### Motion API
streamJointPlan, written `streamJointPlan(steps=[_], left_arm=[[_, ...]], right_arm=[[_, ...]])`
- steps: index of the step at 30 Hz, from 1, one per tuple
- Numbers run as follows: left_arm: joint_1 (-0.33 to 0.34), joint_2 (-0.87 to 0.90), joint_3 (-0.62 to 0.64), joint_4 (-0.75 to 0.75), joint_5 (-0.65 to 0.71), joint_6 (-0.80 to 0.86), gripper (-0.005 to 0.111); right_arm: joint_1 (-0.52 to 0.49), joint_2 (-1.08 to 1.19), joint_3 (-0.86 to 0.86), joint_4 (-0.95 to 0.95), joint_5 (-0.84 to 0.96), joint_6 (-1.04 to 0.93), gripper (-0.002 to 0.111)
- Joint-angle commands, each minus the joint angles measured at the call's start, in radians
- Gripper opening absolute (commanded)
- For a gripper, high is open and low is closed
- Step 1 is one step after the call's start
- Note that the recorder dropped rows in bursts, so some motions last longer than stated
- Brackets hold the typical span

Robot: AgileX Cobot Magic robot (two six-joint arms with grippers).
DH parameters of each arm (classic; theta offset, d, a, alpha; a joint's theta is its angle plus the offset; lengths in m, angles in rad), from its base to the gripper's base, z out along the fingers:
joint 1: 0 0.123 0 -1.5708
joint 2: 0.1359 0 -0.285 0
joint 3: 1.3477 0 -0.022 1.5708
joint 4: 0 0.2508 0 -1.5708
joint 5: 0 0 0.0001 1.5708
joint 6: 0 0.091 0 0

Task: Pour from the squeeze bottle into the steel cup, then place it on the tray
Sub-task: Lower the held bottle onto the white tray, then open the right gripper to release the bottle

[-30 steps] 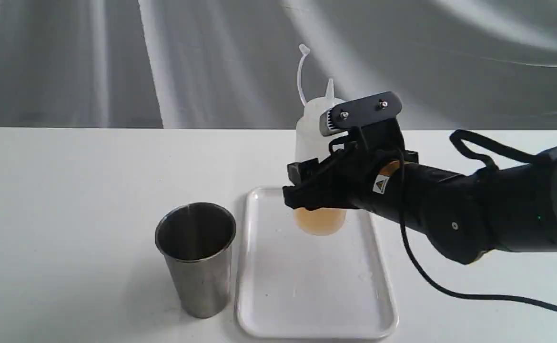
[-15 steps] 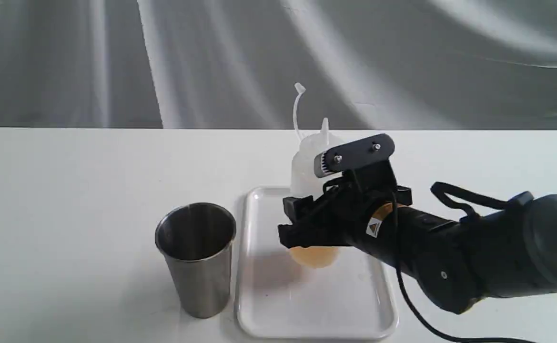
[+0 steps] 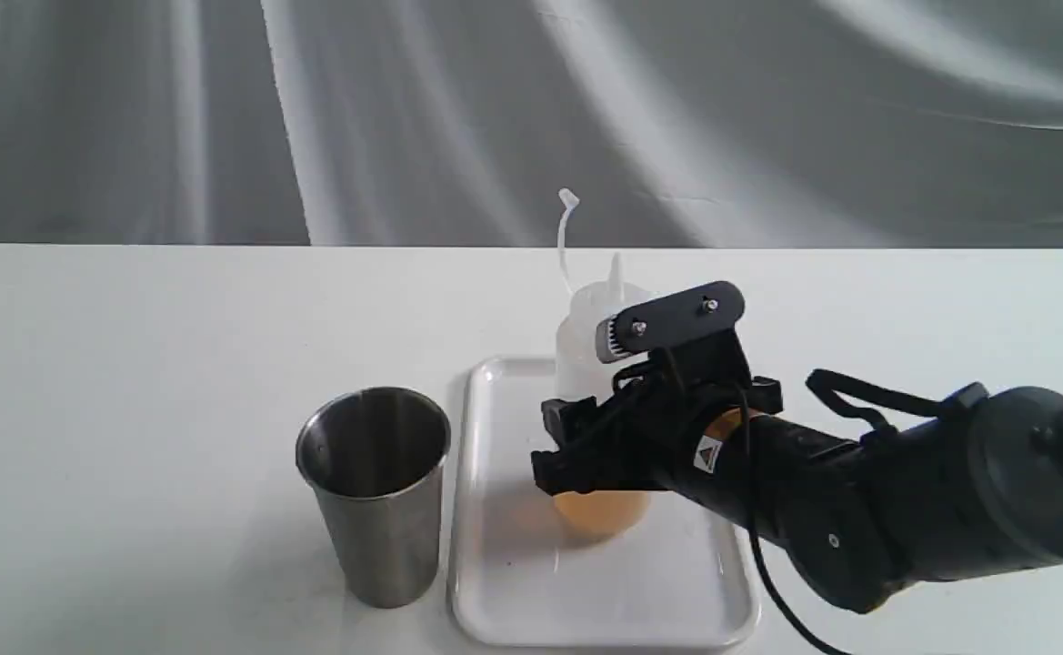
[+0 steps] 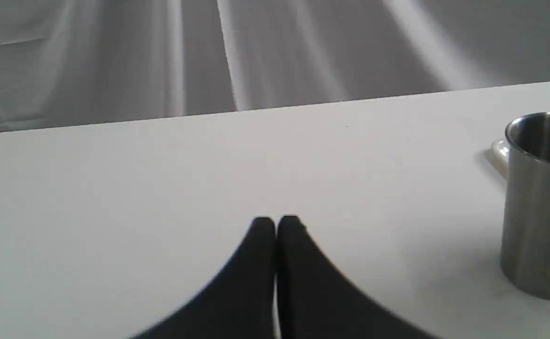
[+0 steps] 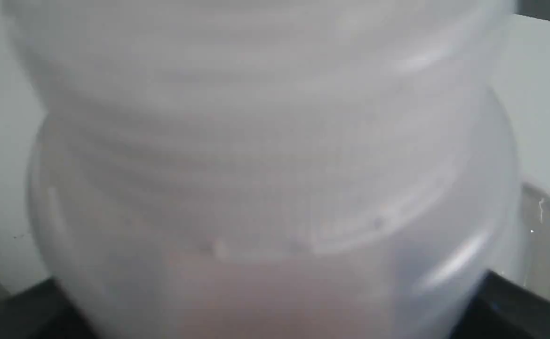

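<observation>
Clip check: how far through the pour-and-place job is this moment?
Done: the pour cannot be confirmed; the steel cup is too dark inside to show liquid. In hand: the right gripper holds the squeeze bottle upright, its base at or just above the tray. Remaining: likely touchdown, opening the jaws and withdrawing. The left gripper is shut, idle.

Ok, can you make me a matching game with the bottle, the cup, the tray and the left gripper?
Things:
1. squeeze bottle
2. steel cup
3. tray
4. left gripper

States:
A. shut, holding nothing
B. white, lying flat under the bottle
C. upright, held in the right gripper
D. shiny, standing alone beside the tray

Pairs: 1-C, 2-D, 3-B, 4-A
</observation>
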State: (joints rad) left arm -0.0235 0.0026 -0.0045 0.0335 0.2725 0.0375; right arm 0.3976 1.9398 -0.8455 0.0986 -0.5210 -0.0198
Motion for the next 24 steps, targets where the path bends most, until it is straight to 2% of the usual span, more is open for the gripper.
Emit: streamJointPlan(steps=[1,24], left_arm=[[0.002,-0.003,0.004,-0.001,-0.007,-0.001,0.000],[0.002,-0.003,0.004,-0.001,-0.007,-0.001,0.000]], right_arm=[[0.002,-0.004,-0.001,-0.001,-0.041,-0.005,0.020],[0.002,-0.004,-0.001,-0.001,0.012,-0.006,0.020]])
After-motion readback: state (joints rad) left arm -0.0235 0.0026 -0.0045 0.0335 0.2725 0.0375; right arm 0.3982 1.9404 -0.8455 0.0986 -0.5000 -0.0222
